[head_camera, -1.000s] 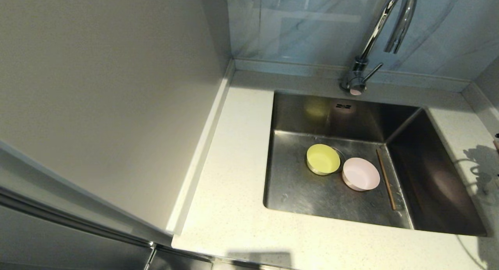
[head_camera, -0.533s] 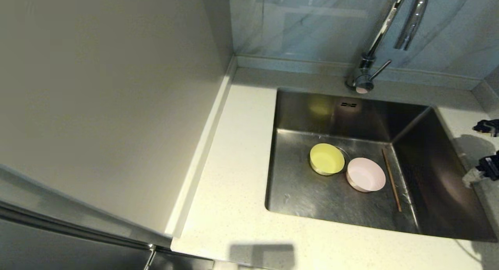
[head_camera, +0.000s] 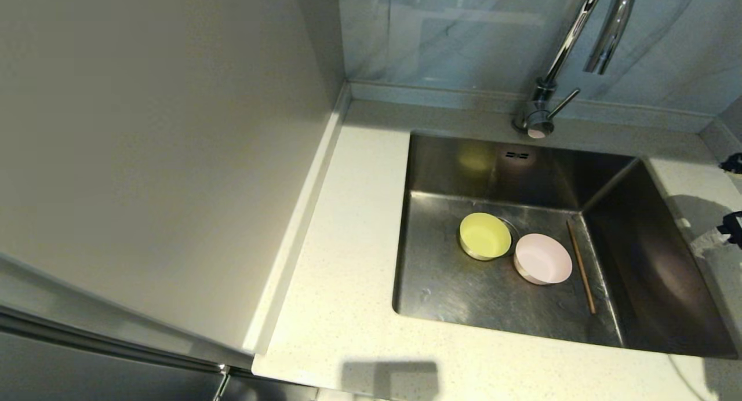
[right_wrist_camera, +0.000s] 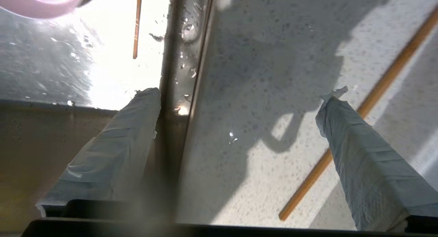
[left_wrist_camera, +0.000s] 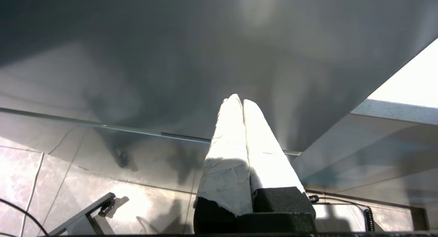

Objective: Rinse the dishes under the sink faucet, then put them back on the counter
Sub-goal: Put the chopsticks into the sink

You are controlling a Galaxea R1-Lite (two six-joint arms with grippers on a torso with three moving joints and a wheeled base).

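Right hand (right_wrist_camera: 236, 93) spread wide over desk (right_wrist_camera: 260, 76) beside sink (head_camera: 458, 285), chopstick (right_wrist_camera: 356, 110) below. Left hand (left_wrist_camera: 238, 101) clenched, empty, off below the desk.

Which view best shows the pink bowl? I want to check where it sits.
The head view: the whole pink bowl sits on the sink floor beside the yellow-green bowl. The right wrist view catches only its rim; the left wrist view shows none.
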